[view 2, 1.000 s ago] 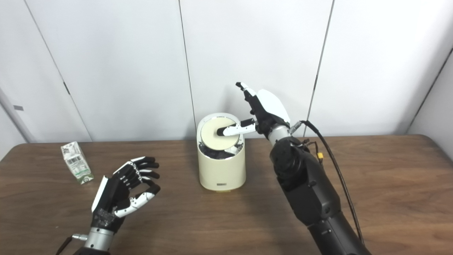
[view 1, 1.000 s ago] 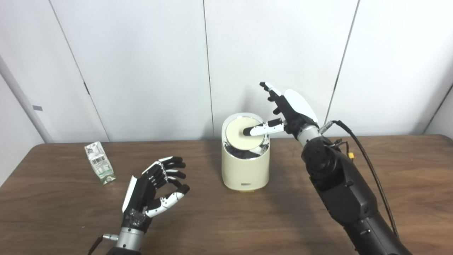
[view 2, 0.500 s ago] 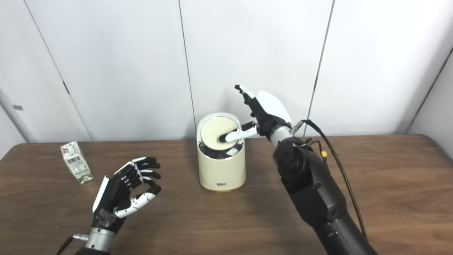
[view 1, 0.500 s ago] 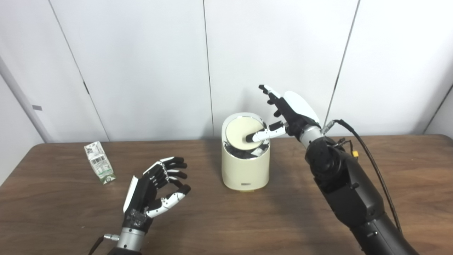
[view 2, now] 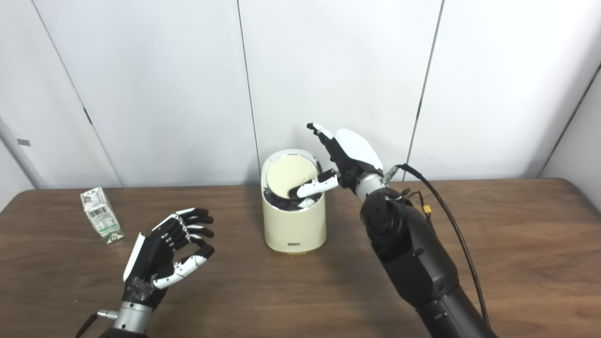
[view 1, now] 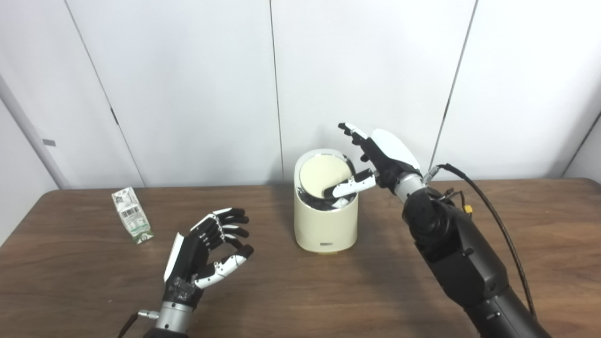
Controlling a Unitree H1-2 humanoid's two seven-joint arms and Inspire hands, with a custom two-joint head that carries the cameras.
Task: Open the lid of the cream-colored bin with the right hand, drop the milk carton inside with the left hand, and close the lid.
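Pressing lower than it was a moment ago, the right hand (view 1: 382, 157) has slid its thumb from the middle of the lid (view 1: 324, 176) toward the near rim, and the round disc has tipped with it: the near edge has sunk and more of the dark gap shows beneath it. The rest of that hand's fingers are spread and raised above the bin (view 1: 325, 220), gripping nothing; only the thumb touches. I take this to mean the opening step is under way but not finished, since the gap looks too narrow yet for the carton to pass.

The left hand (view 1: 204, 256) has not moved across the frames. It waits palm-sideways low over the table (view 1: 300, 300), fingers loosely curled and apart, holding nothing.

The carton (view 1: 132, 221) stands on the table near the left edge, well apart from both the waiting hand and the bin, untouched. Its long axis runs roughly upright, leaning a little with its gabled top tilted toward the left and back, barcode side facing the cameras. The bin stands upright at mid-table, its long axis vertical and its mouth slanted toward the viewer, so a drop from above and in front should suit it.
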